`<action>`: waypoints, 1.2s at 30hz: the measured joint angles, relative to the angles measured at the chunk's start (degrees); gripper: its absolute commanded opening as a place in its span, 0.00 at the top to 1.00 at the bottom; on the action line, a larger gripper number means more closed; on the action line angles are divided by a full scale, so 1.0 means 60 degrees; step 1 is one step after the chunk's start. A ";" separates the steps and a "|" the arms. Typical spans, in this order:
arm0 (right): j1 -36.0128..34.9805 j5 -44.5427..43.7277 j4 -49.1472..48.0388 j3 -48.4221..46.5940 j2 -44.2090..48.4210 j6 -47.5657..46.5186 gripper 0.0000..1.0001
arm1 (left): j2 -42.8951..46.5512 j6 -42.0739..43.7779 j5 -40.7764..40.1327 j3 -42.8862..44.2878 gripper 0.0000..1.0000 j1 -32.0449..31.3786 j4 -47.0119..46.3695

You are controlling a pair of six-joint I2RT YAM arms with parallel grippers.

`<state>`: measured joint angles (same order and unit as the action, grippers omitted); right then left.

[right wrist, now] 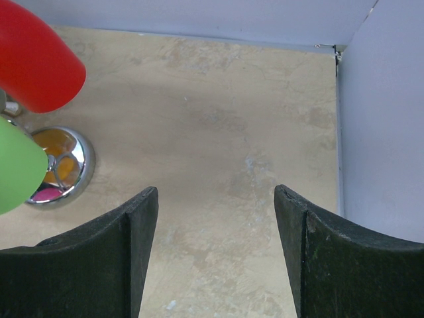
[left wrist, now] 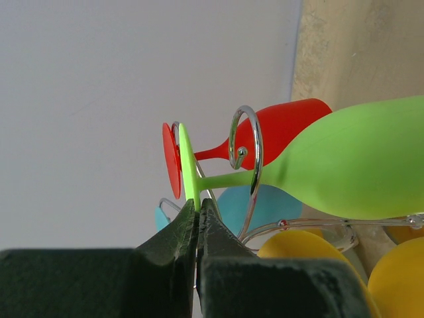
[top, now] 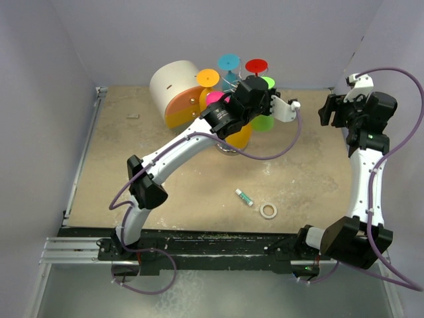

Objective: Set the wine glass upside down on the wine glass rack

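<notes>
Tan mottled tabletop (top: 199, 179) enclosed by pale lilac walls (top: 40, 99); wine glass rack (right wrist: 79, 165) at the middle of the far edge.
On the rack, the green wine glass (left wrist: 351, 165) hangs foot-up, stem at a chrome curl, beside a red glass (left wrist: 291, 122). The left gripper (left wrist: 199, 207) pinches its foot rim, jaws nearly together. The right gripper (right wrist: 215, 199) is near the far right corner, jaws wide, holding nothing. A white-and-orange round box (top: 175, 89) is left of the rack. A small tube (top: 244, 197) and a tape roll (top: 268, 211) lie toward the near edge.
</notes>
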<state>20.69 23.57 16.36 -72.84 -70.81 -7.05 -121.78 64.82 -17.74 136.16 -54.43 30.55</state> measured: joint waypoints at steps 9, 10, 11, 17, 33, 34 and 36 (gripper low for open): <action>0.0000 0.0004 0.0000 0.0004 -0.0007 -0.0004 0.26 | 0.0106 -0.0127 0.0342 -0.0011 1.00 -0.0153 0.0098; 0.0000 0.0004 0.0000 0.0004 -0.0007 -0.0004 0.26 | 0.0106 -0.0127 0.0353 -0.0011 1.00 -0.0193 0.0095; 0.0000 0.0004 0.0000 0.0000 -0.0007 -0.0004 0.26 | 0.0106 -0.0127 0.0375 -0.0011 1.00 -0.0208 0.0087; 0.0000 0.0004 0.0000 0.0004 -0.0007 -0.0007 0.26 | 0.0106 -0.0124 0.0463 -0.0011 1.00 -0.0284 0.0055; 0.0000 0.0004 0.0000 0.0004 -0.0007 -0.0040 0.26 | -0.0055 -0.0087 0.0576 0.0033 0.91 -0.0317 -0.0157; 0.0000 0.0004 0.0000 0.0004 -0.0007 -0.0040 0.26 | -0.0106 -0.0087 0.0583 0.0040 0.91 -0.0317 -0.0164; 0.0000 0.0004 -0.0004 0.0011 -0.0007 -0.0044 0.26 | -0.0197 -0.0091 0.0594 0.0062 0.90 -0.0317 -0.0182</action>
<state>20.69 23.59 16.34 -72.77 -70.85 -7.31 -122.96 64.27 -14.17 136.53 -56.34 29.45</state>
